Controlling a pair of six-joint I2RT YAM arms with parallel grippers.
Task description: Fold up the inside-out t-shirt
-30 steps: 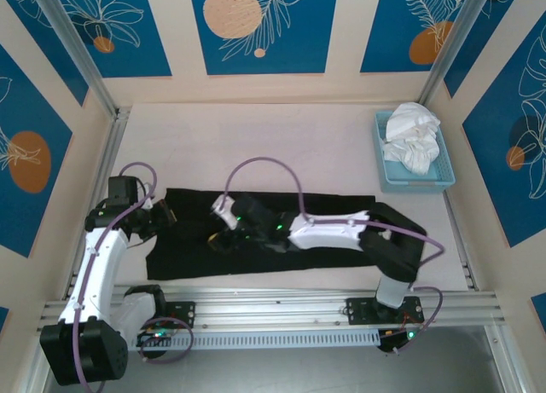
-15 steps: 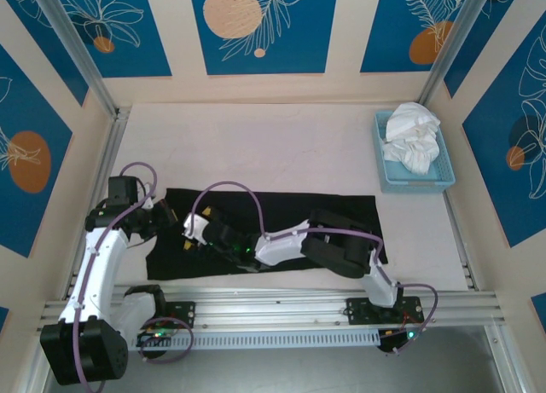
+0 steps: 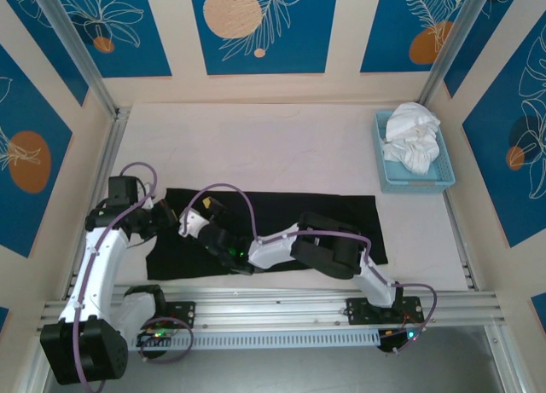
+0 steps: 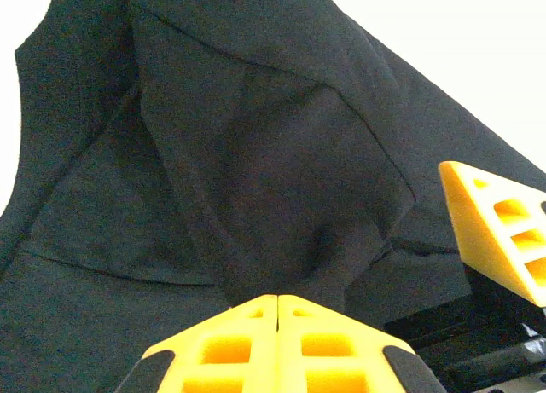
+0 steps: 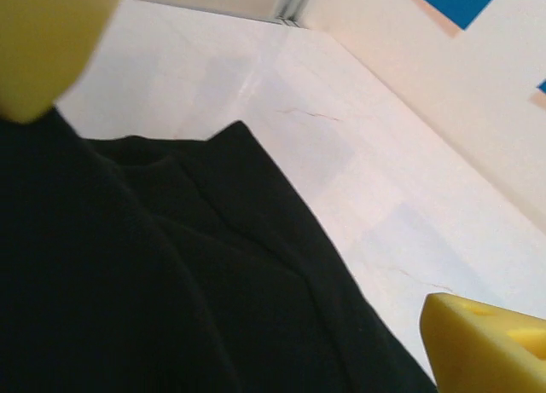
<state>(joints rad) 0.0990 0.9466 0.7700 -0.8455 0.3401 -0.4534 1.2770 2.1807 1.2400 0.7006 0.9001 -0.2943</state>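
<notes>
Pale tabletop inside blue-and-cream floral walls: along the bottom of the overhead frame runs the aluminium rail that carries both arm bases. Just beyond it the inside-out t-shirt lies as a long black band across the lower centre. Its near hem is close to the rail and its right end stops short of the table's right edge. At the band's left end the left gripper is clenched on a pinch of the black cloth, which the left wrist view shows creased up into the closed yellow fingertips. Just beside it the right gripper hangs over the shirt with its jaws spread wide, grasping nothing. Farther back, bare table stretches to the rear wall. At upper right a blue basket holds a white garment, well apart from the shirt.
</notes>
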